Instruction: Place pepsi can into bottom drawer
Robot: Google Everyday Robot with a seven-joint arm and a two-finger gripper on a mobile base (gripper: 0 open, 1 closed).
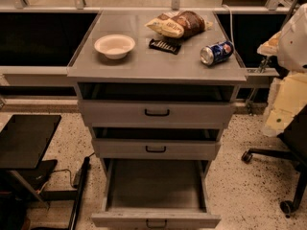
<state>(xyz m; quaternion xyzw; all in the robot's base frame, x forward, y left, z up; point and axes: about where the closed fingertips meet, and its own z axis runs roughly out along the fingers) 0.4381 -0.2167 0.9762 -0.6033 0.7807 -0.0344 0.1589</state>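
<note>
The pepsi can [217,52] is blue with silver ends. It lies on its side at the right front of the grey cabinet top [144,63]. The bottom drawer [156,219] is pulled fully open and its grey inside [156,183] holds nothing. The robot arm, with white and cream covers [293,37], comes in at the right edge. The gripper [269,44] is beside the cabinet top, to the right of the can and apart from it.
A white bowl [114,45], a black flat packet [164,45] and brown and yellow snack bags [178,24] lie on the cabinet top. The two upper drawers [157,112] stand slightly out. An office chair base [283,176] is at the right and a black table [26,138] at the left.
</note>
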